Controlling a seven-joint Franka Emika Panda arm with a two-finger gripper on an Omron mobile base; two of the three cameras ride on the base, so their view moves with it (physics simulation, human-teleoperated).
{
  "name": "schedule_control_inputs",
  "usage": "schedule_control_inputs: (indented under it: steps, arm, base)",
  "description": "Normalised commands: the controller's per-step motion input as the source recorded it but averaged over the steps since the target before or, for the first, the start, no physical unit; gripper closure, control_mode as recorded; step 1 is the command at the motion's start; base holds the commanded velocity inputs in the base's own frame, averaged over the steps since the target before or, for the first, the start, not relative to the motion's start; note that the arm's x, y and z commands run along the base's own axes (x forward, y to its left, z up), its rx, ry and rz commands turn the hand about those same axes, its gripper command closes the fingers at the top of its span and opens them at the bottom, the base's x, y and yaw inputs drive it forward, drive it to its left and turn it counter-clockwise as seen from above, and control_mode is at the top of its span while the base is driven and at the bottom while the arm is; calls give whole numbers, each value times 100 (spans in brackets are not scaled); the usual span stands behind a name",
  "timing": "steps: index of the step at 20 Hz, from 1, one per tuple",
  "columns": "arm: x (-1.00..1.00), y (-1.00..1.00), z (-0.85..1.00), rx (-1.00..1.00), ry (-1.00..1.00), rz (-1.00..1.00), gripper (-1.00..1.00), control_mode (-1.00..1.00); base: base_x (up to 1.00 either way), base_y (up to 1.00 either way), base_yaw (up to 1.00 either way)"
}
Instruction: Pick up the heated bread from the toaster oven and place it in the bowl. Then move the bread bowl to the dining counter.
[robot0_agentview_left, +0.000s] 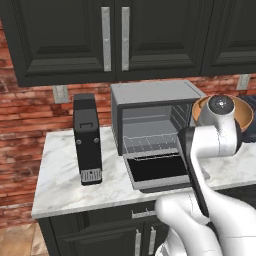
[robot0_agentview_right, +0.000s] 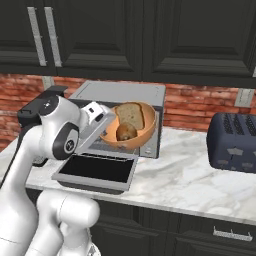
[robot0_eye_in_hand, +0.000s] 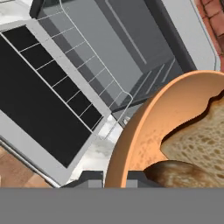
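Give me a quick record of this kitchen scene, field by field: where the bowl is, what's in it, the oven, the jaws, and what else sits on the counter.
bowl: orange-brown bowl, lifted and tilted in front of the toaster oven
contents: a bread slice and a small brown roll
toaster oven: grey toaster oven, door dropped open, wire rack bare
gripper: gripper, jaws shut on the bowl's rim
counter: marble counter
other items: black coffee machine, dark blue toaster

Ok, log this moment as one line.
gripper: shut on orange-brown wooden bowl rim | bowl: lifted, tilted | contents: brown roll, bread slice | grey toaster oven: door open
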Motion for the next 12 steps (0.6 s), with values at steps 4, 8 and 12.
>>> schedule_control_inputs:
  steps: [4,8,12]
  arm:
    - [-17,9,8,0,-9,1,100,-100]
    - [-7,12,0,0,0,1,100,100]
    - [0,0,0,0,0,0,100,100]
  base:
    - [0,0,0]
    - [-12,0,4]
    - [-97,-2,46]
